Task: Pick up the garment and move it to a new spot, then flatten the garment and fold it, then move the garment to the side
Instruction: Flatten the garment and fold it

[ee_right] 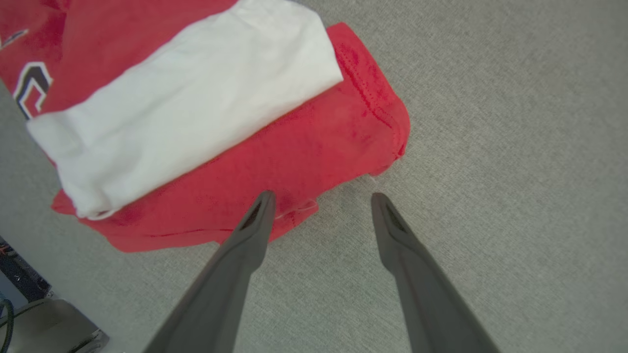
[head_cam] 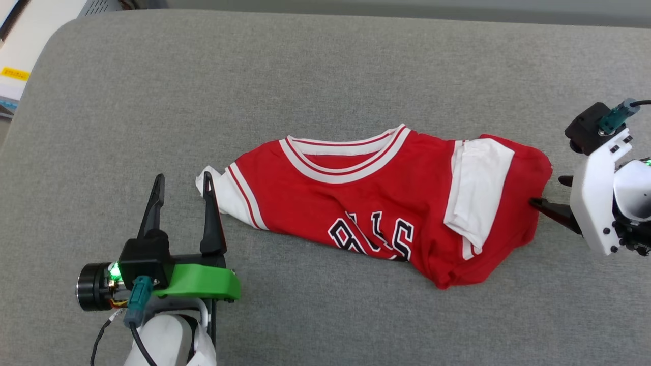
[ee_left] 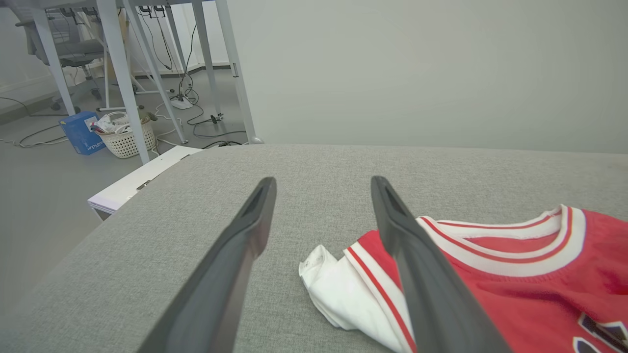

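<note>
- You can see the shirt [head_cam: 386,203] lying crumpled in the middle of the gray table [head_cam: 305,76]. Its red front faces up, and its neck hole [head_cam: 346,155] is on the side far from the robot.
- The left sleeve [head_cam: 226,195] is white and sticks out on the robot's left side. The right sleeve [head_cam: 478,183] is white too, and it is folded over on top of the red part.
- Your left gripper [head_cam: 183,176] sits just beside the left sleeve. Its two fingers are spread wide and hold nothing. The finger nearer the shirt is right at the tip of that sleeve, but you cannot tell if it touches.
- Your right gripper [head_cam: 548,190] is at the right edge of the shirt. Its fingers are spread wide too and hold nothing. In the right wrist view, one finger tip is over the red edge and the other is over bare table.
- The black letters [head_cam: 371,234] are bunched up in folds near the robot's side.
</note>
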`<state>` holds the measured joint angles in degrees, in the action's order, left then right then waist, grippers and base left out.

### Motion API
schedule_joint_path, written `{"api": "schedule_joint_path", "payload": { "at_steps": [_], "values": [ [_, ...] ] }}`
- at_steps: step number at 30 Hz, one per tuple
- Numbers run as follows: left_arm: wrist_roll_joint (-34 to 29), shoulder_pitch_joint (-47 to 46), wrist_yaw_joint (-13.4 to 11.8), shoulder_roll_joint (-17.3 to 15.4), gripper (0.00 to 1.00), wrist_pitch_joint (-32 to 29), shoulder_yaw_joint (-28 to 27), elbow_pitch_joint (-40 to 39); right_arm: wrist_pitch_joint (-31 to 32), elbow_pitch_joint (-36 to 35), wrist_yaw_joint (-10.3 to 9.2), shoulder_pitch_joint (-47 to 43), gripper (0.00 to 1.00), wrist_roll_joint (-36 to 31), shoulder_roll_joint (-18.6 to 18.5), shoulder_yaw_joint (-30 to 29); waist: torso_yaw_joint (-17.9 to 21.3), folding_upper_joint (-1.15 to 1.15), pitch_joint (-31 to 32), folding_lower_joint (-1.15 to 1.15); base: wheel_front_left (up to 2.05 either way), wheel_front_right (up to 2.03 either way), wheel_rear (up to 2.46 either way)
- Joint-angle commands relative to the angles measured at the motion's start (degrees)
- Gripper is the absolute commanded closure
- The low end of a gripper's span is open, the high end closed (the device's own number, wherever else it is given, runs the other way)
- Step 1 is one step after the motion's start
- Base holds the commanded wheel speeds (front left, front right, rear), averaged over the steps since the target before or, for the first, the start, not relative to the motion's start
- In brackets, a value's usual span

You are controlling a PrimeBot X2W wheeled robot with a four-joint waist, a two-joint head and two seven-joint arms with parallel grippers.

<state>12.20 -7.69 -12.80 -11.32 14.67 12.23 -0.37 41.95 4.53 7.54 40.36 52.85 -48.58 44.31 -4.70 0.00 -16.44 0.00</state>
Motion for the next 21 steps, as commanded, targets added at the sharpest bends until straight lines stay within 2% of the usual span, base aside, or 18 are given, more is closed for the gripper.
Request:
{"api": "schedule_joint_path", "payload": {
  "at_steps": [1,8,13,14,15,21],
  "values": [
    [-0.93,-1.45,0.68,0.88,0.00,0.32,-0.56,0.09,0.27,1.39,-0.05,1.22,0.00,0.54,0.99,0.99,-1.52,0.00,-2.75,0.00,0.00,0.00,0.00],
    [-3.38,-3.11,3.40,3.76,0.00,0.32,-2.91,1.43,-1.87,9.59,-0.05,-0.74,0.00,1.95,6.37,7.60,-2.25,0.00,-5.17,0.00,0.00,0.00,0.00],
    [-4.73,-3.03,4.77,4.95,0.00,0.32,-4.37,2.36,-5.88,11.49,-0.05,-1.54,0.00,2.16,7.63,12.24,-1.81,0.00,-4.76,0.00,0.00,0.00,0.00],
    [-5.01,-2.85,4.99,5.12,0.00,0.32,-4.76,2.56,-7.66,11.31,-0.05,-1.03,0.80,2.12,7.59,12.76,-1.52,0.00,-4.40,0.00,0.00,0.00,0.00],
    [-5.23,-2.69,5.15,5.23,0.00,0.32,-5.06,2.70,-9.15,11.24,-0.05,-0.53,1.00,2.24,7.52,12.93,-1.26,0.00,-4.05,0.00,0.00,0.00,0.00],
    [-6.40,-1.50,6.31,5.82,0.00,0.32,-6.57,3.43,-19.09,10.60,-0.05,3.88,1.00,3.58,5.21,10.24,0.60,0.00,-1.07,0.00,0.00,0.00,0.00]
  ]
}}
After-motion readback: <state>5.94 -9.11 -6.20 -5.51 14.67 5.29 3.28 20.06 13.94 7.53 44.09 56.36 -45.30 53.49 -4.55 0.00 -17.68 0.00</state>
